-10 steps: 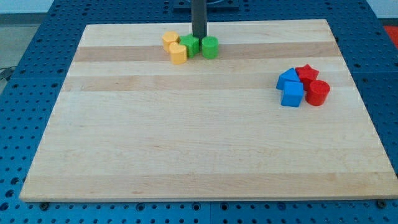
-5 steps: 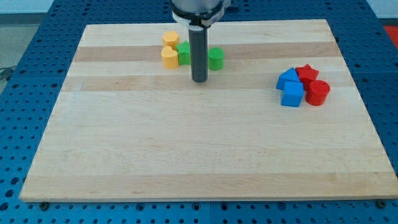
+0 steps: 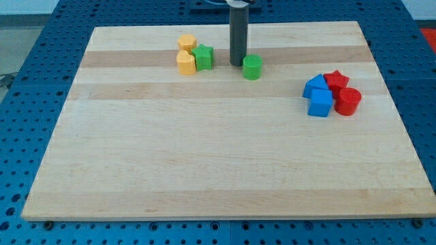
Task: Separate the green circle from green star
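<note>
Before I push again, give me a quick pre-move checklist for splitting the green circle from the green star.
1. Gap between green circle and green star: ok, bare board shows between them.
2. My tip position: ok, in that gap, close to the circle's left edge; contact cannot tell.
3. Star free of the push line: ok, it sits to the view's left beside the two yellow blocks.
4. Path toward the view's right: ok for now, but the blue and red cluster lies further right and lower.
5. Circle's margin from the board's top edge: ok, well inside.
</note>
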Tool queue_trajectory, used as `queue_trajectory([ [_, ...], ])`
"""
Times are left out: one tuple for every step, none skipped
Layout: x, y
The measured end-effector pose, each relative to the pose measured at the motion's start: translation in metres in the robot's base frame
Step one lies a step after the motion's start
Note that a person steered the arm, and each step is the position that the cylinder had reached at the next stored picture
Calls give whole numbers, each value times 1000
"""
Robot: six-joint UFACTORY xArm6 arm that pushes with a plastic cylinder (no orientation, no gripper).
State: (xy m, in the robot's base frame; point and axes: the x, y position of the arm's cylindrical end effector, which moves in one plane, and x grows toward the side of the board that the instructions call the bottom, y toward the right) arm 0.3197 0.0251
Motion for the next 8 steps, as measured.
queue_trajectory([
  [45,0],
  [110,0],
  [122,-5],
  [66,-19],
  [-10,-29],
  [-57,-15],
  [-56,41],
  [-44,39],
])
